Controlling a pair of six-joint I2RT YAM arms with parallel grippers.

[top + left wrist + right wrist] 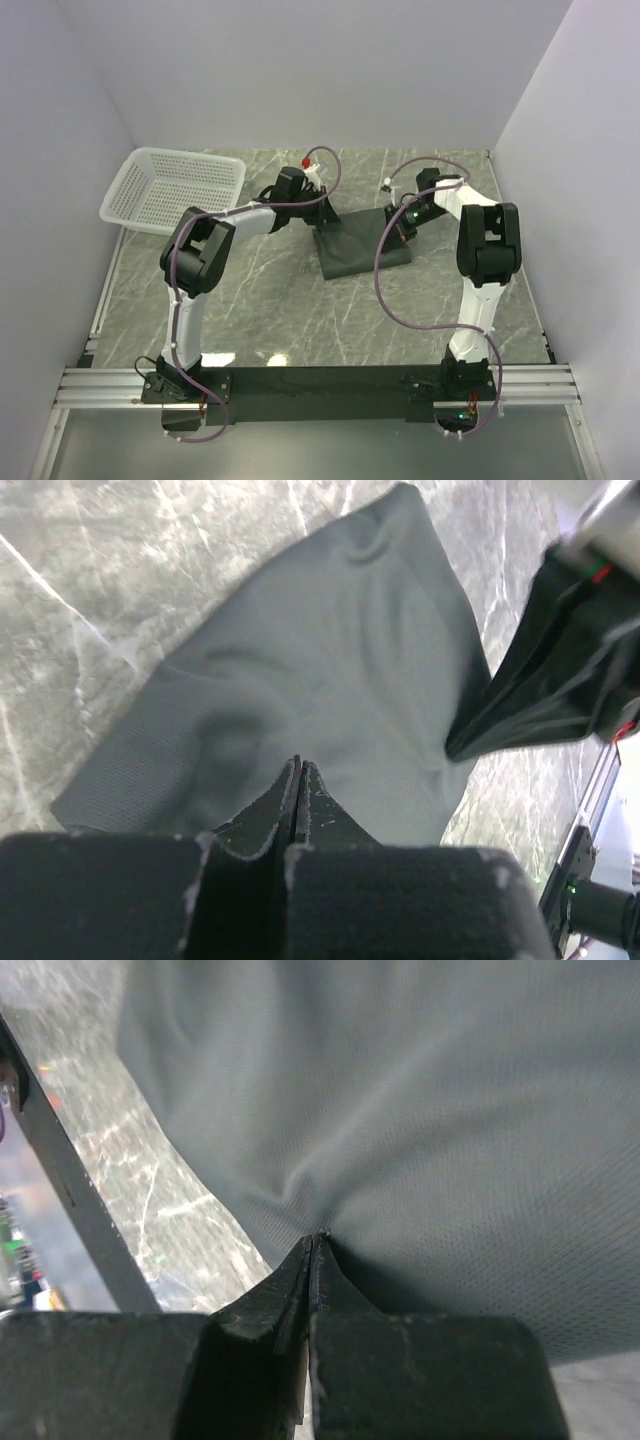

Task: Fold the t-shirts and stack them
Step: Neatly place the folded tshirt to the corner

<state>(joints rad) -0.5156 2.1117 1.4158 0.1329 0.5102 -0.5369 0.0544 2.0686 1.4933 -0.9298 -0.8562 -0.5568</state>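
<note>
The dark grey-green t-shirt (360, 250) lies folded into a small rectangle in the middle of the marble table. My left gripper (318, 213) is at its far left corner and my right gripper (392, 213) at its right side. In the left wrist view the left gripper (297, 762) has its jaws pressed together at the near edge of the t-shirt (330, 650). In the right wrist view the right gripper (318, 1235) is shut on the t-shirt (450, 1110), and the cloth puckers at its tips.
A white mesh basket (175, 185) stands at the far left of the table. White walls close in the back and both sides. The right arm (570, 660) shows dark at the right of the left wrist view.
</note>
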